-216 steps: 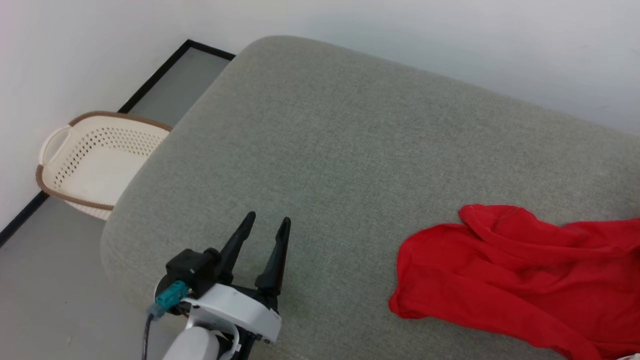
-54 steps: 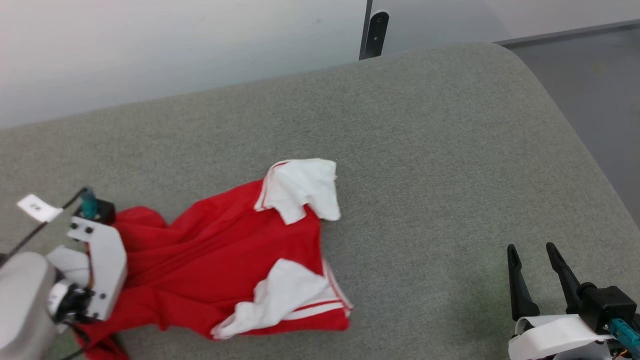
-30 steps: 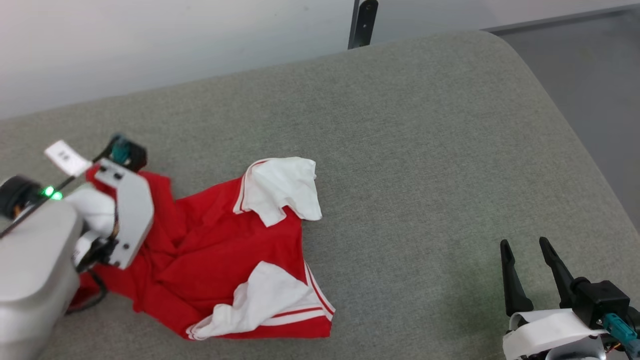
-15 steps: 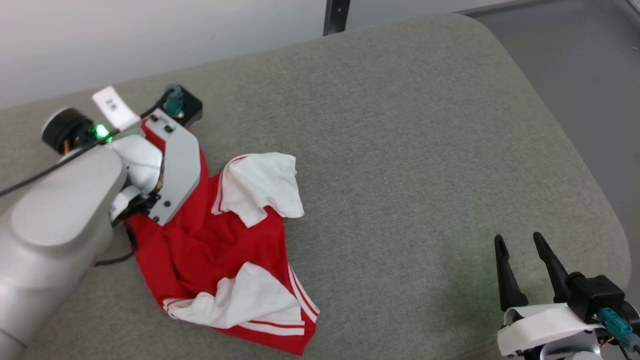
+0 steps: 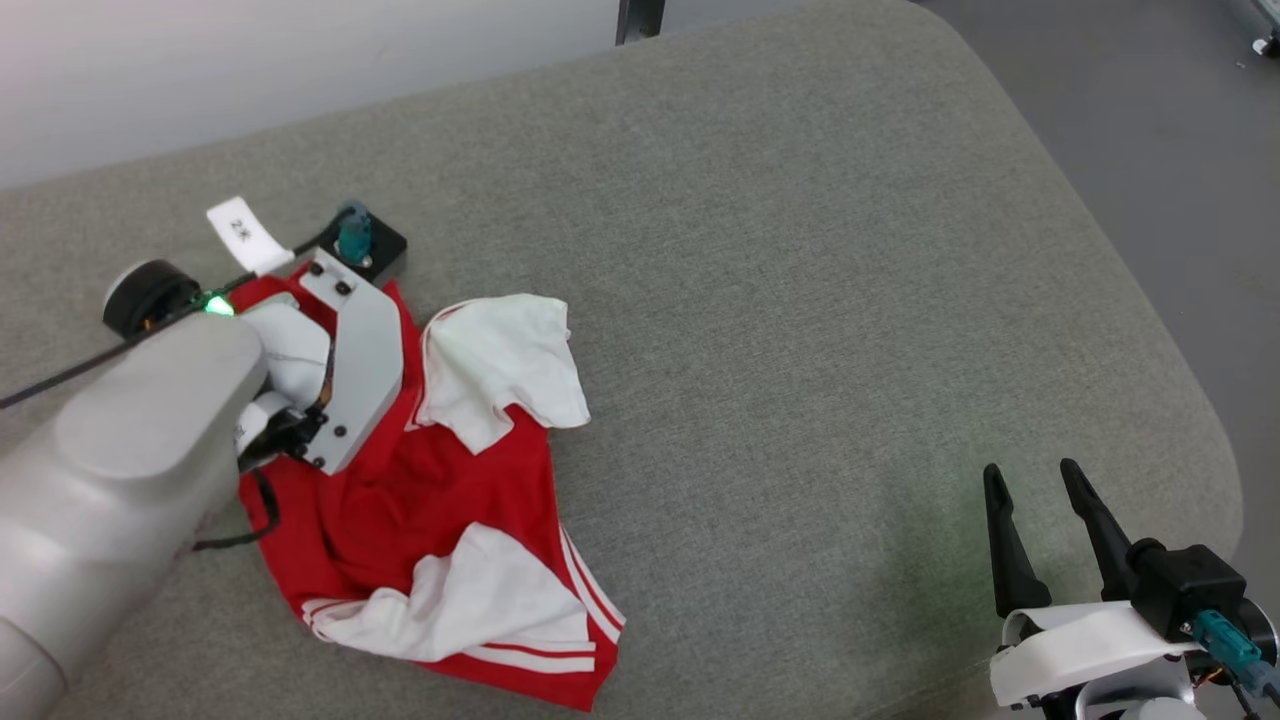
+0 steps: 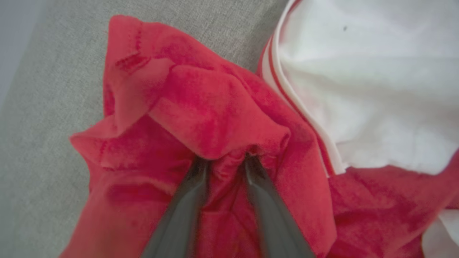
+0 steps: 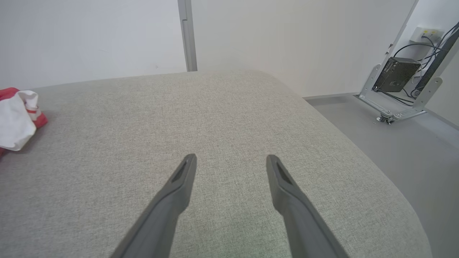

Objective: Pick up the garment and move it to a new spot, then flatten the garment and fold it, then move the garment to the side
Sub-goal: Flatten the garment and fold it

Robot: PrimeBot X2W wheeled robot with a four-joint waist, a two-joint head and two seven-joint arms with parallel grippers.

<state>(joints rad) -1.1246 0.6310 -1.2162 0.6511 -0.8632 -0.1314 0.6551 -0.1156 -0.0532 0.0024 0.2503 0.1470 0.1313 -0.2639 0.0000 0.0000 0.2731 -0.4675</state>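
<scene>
Currently: garment, red with white sleeves, lying crumpled on the left part of the grey cushion. Left gripper down on its red upper edge, jaws partly apart, a fold bunched between them; whether it pinches, cannot tell. Right gripper spread wide, holding nothing, over bare cushion well to the right.

Bright red garment, its white sleeves edged in red-and-white stripes, against a flecked grey-green cushion; black fingers and a white shell on the right gripper; grey floor, white wall.
</scene>
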